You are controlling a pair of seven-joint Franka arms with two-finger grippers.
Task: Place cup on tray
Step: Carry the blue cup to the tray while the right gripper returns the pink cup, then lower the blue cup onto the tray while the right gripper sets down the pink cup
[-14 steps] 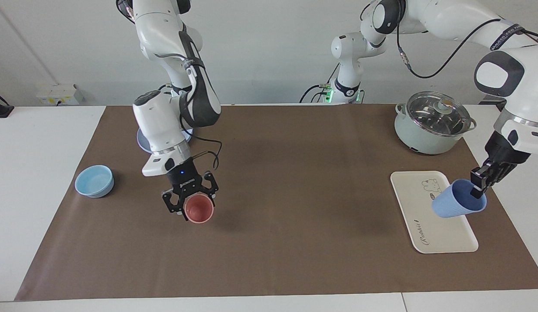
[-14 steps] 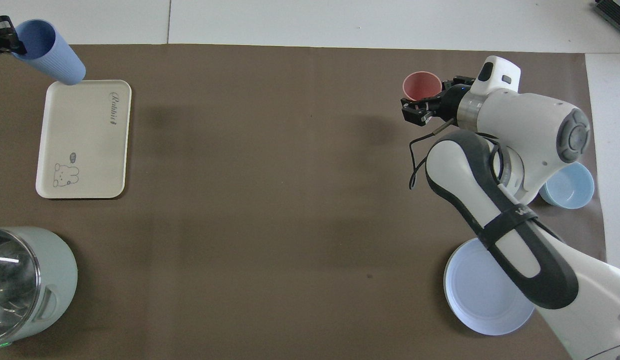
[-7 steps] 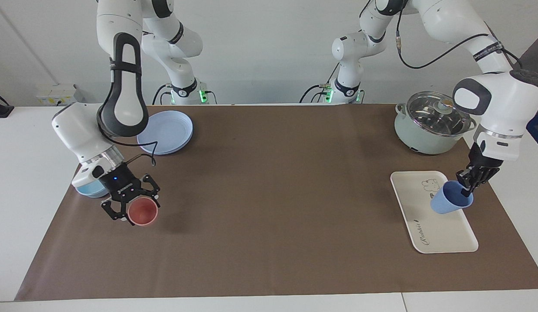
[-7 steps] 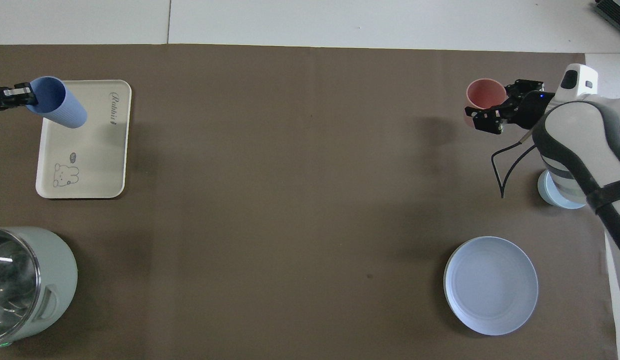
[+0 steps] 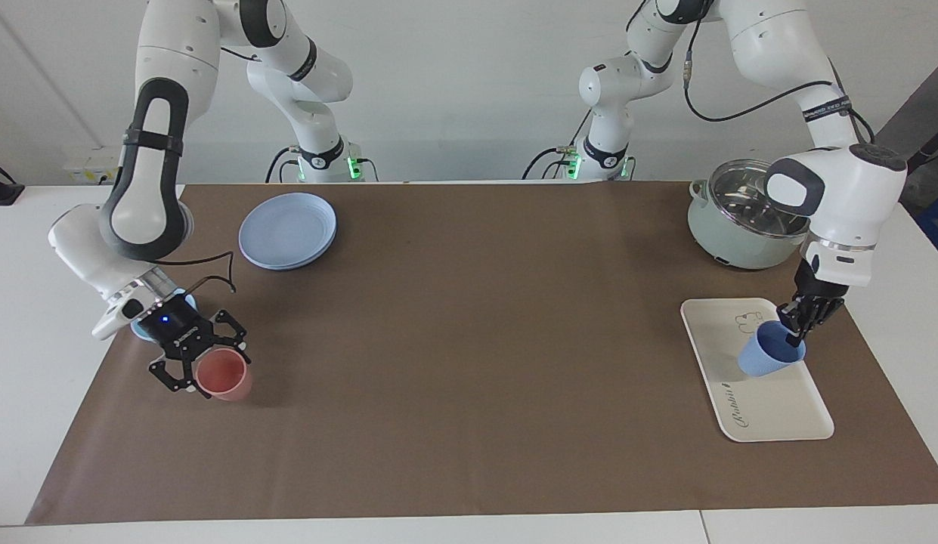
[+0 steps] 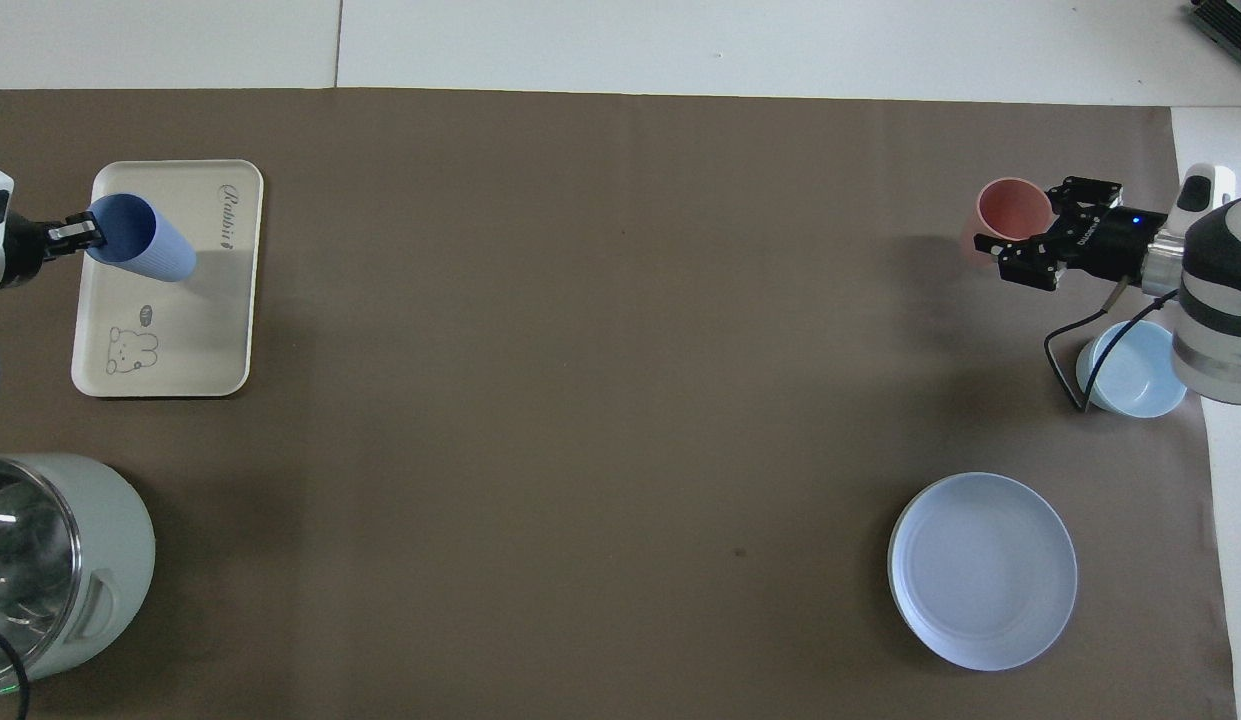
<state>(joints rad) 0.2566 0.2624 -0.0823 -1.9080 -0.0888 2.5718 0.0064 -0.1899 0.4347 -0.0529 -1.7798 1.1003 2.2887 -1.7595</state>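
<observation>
One cup — periwinkle blue, tapered, tilted with its mouth toward the left arm's end of the table — hangs low over the tray, pinched at the rim by the left gripper, whose fingertips are closed on the cup's wall, one inside the mouth. From above, the cup covers the half of the tray farther from the robots, next to the cursive lettering; whether its base already touches the tray surface cannot be told. A second ago the same cup was held higher and over the tray's outer edge; it now sits lower and well within the tray's outline.

At the right arm's end of the table, the right gripper is clamped on the rim of a salmon-pink cup, carried low over the brown mat beside the light-blue bowl. A second ago this gripper and pink cup were closer to the table's middle; they have since swung toward the bowl.

Unchanged — the round blue plate near the right arm's base, and the pale green pot with its glass lid near the left arm's base, nearer to the robots than the tray.
</observation>
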